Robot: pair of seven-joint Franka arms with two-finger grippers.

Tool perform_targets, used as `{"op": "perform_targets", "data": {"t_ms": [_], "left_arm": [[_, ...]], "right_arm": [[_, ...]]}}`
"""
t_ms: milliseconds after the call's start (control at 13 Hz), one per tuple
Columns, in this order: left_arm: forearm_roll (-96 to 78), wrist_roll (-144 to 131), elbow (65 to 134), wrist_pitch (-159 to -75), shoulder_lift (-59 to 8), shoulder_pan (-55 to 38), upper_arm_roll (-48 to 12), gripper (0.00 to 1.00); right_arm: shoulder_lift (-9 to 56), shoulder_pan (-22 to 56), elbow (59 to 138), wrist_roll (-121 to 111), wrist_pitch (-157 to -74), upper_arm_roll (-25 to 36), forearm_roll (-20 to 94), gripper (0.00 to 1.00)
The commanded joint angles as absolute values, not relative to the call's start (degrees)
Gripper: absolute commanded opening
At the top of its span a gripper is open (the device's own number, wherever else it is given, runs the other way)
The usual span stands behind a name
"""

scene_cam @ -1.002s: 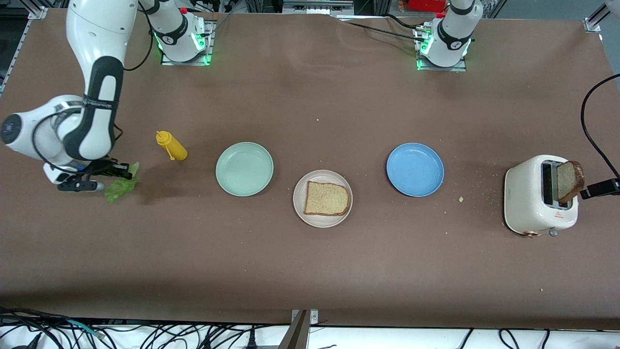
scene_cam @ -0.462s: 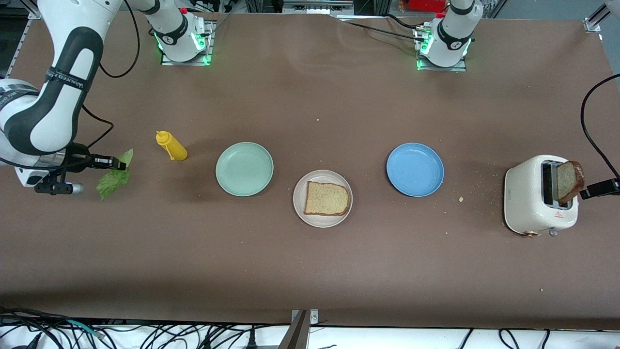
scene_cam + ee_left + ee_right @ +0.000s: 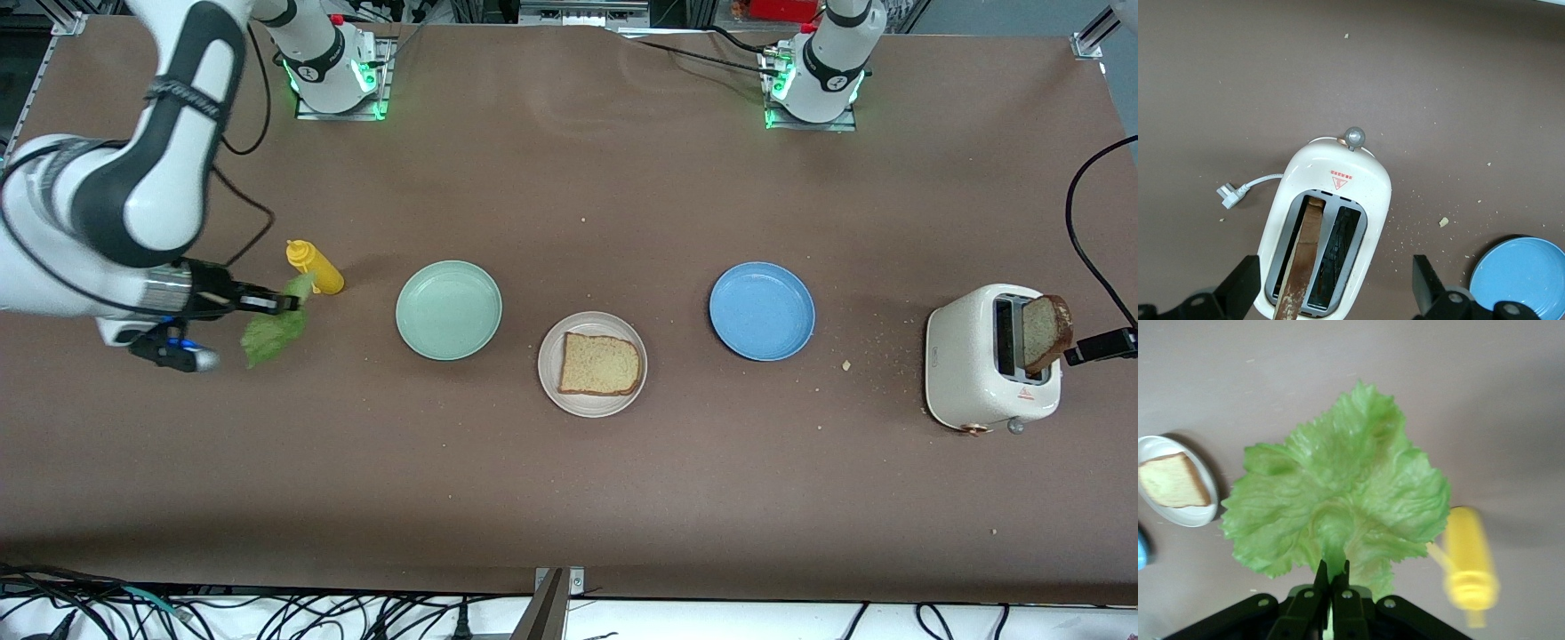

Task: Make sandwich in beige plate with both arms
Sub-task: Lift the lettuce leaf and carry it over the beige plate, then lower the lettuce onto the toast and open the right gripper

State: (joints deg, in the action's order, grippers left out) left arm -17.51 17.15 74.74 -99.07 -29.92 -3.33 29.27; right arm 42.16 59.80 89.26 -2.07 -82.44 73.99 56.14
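My right gripper [image 3: 286, 305] is shut on the stem of a crinkled green lettuce leaf [image 3: 267, 329], held in the air over the table beside the yellow bottle. In the right wrist view the leaf [image 3: 1338, 500] fans out from the shut gripper [image 3: 1331, 577]. The beige plate [image 3: 591, 405] lies mid-table with one bread slice [image 3: 599, 364] on it. A second slice [image 3: 1045, 332] stands in the white toaster [image 3: 978, 364]. My left gripper [image 3: 1331, 293] hangs open over the toaster [image 3: 1338, 180], its fingers [image 3: 1239, 290] on either side of that slice [image 3: 1301, 260].
A yellow squeeze bottle [image 3: 315, 268] lies close to the held leaf. A mint-green plate [image 3: 449, 310] and a blue plate [image 3: 762, 311] flank the beige one. Crumbs lie between the blue plate and the toaster. A black cable [image 3: 1085, 231] runs near the toaster.
My right gripper has carried the lettuce up off the table and toward the yellow bottle and the plates. The left arm has not moved.
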Motion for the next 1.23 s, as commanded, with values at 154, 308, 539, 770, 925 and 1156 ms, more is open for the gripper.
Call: {"op": "perform_targets", "data": {"t_ms": [154, 308, 539, 770, 925, 1156], "left_arm": [[-15.56, 17.31, 74.97, -99.23, -29.62, -3.60, 29.18, 1.00], [-15.56, 17.31, 74.97, -99.23, -29.62, -3.60, 29.18, 1.00], [-15.56, 17.31, 74.97, -99.23, -29.62, -3.60, 29.18, 1.00], [-15.56, 17.31, 74.97, -99.23, -29.62, -3.60, 29.18, 1.00], [-15.56, 17.31, 74.97, -99.23, -29.62, -3.60, 29.18, 1.00], [-15.56, 17.31, 74.97, -99.23, -29.62, -3.60, 29.18, 1.00]], "right_arm": [[42.71, 70.56, 88.77, 14.12, -92.52, 71.38, 57.83, 0.00], [42.71, 71.01, 88.68, 18.00, -99.28, 65.25, 57.83, 0.00], [43.24, 71.02, 88.68, 23.88, -112.81, 54.26, 56.95, 0.00], [44.64, 70.93, 88.68, 32.05, -120.91, 47.75, 57.04, 0.00], [46.13, 70.49, 87.46, 36.63, -126.80, 44.05, 57.39, 0.00], [51.13, 70.05, 81.85, 45.58, -131.91, 42.28, 58.35, 0.00]]}}
